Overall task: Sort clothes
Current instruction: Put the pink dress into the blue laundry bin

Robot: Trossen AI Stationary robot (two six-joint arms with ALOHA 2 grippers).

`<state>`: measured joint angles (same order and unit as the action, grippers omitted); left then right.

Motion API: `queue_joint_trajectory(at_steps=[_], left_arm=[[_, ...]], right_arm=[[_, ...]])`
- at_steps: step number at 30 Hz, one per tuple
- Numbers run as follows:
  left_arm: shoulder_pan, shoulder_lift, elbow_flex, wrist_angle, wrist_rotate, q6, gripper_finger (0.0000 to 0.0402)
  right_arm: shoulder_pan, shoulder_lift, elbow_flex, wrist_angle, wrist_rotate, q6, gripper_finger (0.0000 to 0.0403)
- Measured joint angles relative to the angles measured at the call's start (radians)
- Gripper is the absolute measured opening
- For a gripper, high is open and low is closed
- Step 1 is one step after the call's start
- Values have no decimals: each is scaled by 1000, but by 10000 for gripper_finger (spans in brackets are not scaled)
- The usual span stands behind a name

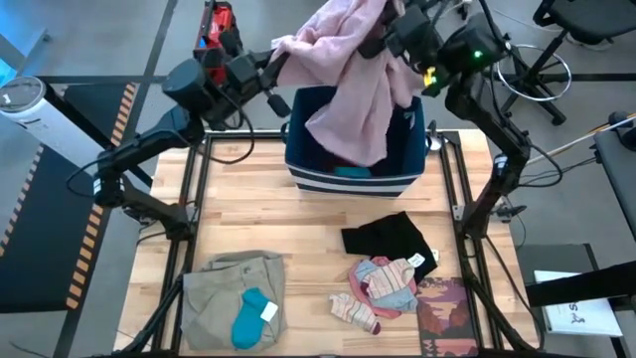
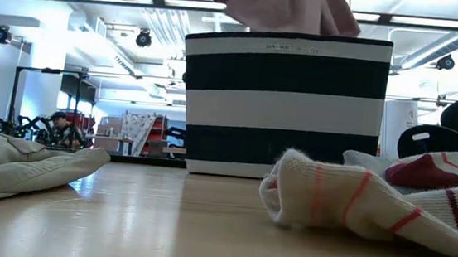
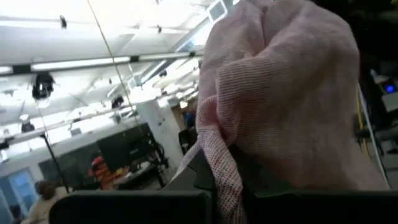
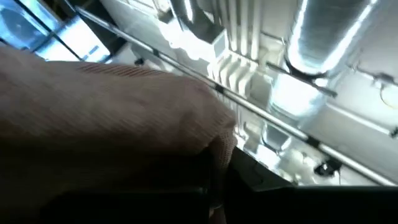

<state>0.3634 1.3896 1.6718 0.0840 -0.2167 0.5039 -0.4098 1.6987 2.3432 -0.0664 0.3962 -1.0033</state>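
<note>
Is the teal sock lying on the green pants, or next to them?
Touching. In the high view, the teal sock lies right on top of the khaki-olive trousers, with trouser fabric showing on both sides of it.

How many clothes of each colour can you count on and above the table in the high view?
Pale pink garment, held above the bin by both grippers: 1
Khaki trousers: 1
Teal piece: 1
Black piece: 1
Striped pink-and-white pieces: 2
Maroon patterned piece: 1
Total: at least 7
</note>
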Motion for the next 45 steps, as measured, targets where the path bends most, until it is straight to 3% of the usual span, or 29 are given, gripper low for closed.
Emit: queue_joint_trajectory(at_steps=[7,12,14,19,26,34,38,40,45], left_arm=[[0,30,-1,-147,41,-38,0],[0,43,-1,-263,149,-131,0],[0,51,-2,-302,189,-157,0],[0,83,-3,-381,259,-189,0],[6,149,-9,-441,264,-188,0],[53,224,-25,-435,283,-179,0],[94,269,-25,-415,283,-184,0],[112,291,-25,-406,283,-194,0],[137,336,-25,-449,289,-199,0]], right_arm=[[-23,-45,1,-461,-41,291,0],[-23,-49,-1,-780,-195,563,0],[-23,-43,-12,-867,-243,619,0],[-24,-40,-112,-1004,-249,671,0],[-82,-111,-405,-986,-326,680,0],[-229,-222,-772,-718,-329,691,0],[-286,-252,-905,-565,-334,705,0],[-296,-258,-948,-521,-394,690,0],[-300,-258,-1040,-520,-489,652,0]])
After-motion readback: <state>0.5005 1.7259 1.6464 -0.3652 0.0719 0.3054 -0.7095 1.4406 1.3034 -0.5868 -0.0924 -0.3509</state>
